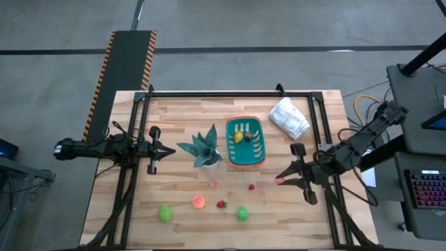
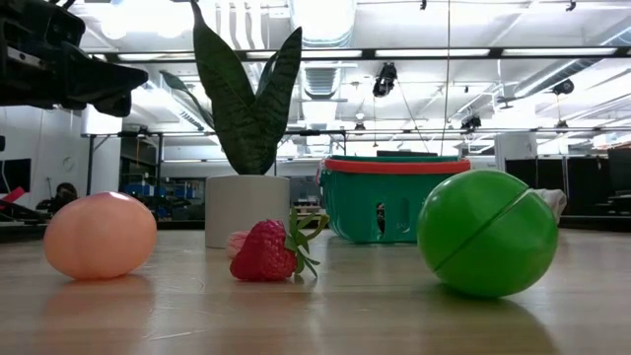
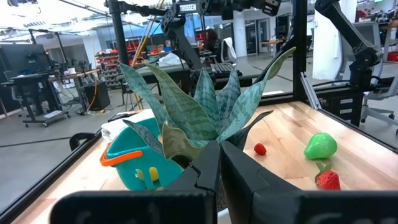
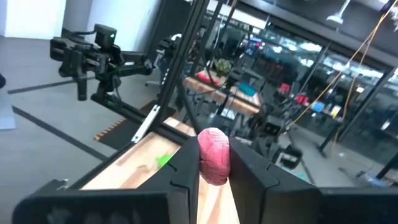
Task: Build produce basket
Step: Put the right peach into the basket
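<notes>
Right gripper (image 4: 213, 163) clamped on a pink-red produce piece (image 4: 213, 154), raised at four o'clock of the basket (image 1: 246, 141), likely for carrying over. Left gripper (image 1: 171, 150) parked at nine o'clock beside the plant (image 1: 203, 146), fingers together, empty. Basket sat mid-table.

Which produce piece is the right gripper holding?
The pink-red one, pinched in the right gripper; every other piece lies on the table or in the basket.
</notes>
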